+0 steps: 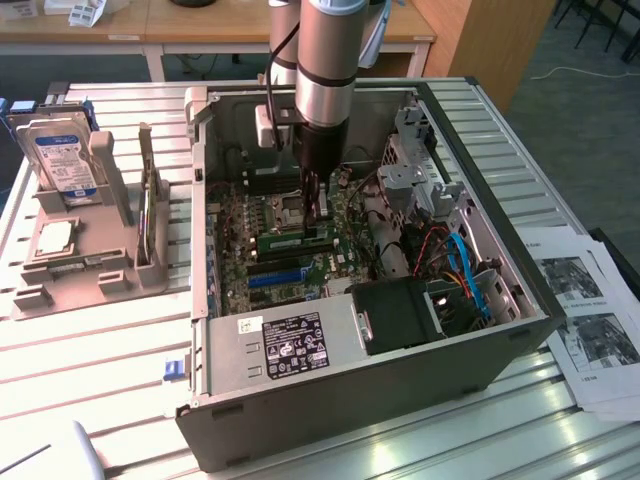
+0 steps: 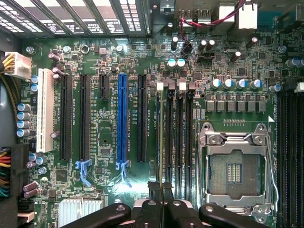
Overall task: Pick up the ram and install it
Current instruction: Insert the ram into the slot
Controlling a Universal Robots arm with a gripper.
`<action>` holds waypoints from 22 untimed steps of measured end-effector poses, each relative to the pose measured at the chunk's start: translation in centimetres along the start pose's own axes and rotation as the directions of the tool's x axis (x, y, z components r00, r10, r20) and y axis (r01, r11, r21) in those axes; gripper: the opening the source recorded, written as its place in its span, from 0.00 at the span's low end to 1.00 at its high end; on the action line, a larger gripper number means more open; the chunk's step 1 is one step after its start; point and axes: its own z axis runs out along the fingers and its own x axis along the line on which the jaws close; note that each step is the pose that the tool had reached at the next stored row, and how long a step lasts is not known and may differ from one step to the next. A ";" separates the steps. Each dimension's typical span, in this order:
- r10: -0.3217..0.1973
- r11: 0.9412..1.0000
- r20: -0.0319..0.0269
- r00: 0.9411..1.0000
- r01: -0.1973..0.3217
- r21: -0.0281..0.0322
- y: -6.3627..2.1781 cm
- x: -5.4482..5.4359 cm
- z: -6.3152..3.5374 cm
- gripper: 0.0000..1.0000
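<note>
Claw (image 1: 318,216) reaches down into open PC case (image 1: 400,400), closed on green ram (image 1: 292,241). Ram stands on edge at mem slots (image 2: 178,142) beside CPU socket (image 2: 235,171); can't tell if seated.

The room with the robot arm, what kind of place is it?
Probably a computer workshop or lab: an opened computer case on a metal table, a hard drive standing in a grey holder, and wooden desks behind.
</note>
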 end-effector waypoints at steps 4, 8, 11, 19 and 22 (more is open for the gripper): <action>0.000 1.000 0.000 1.000 0.000 0.000 0.00 0.0 0.08 0.12; 0.000 1.000 0.000 1.000 0.000 0.000 0.00 0.0 0.17 0.12; 0.000 1.000 0.000 1.000 0.000 0.000 -0.01 0.0 0.24 0.12; 0.000 1.000 0.000 1.000 0.000 0.000 -0.01 0.0 0.39 0.12; 0.000 1.000 0.000 1.000 0.000 0.000 -0.01 0.0 0.39 0.12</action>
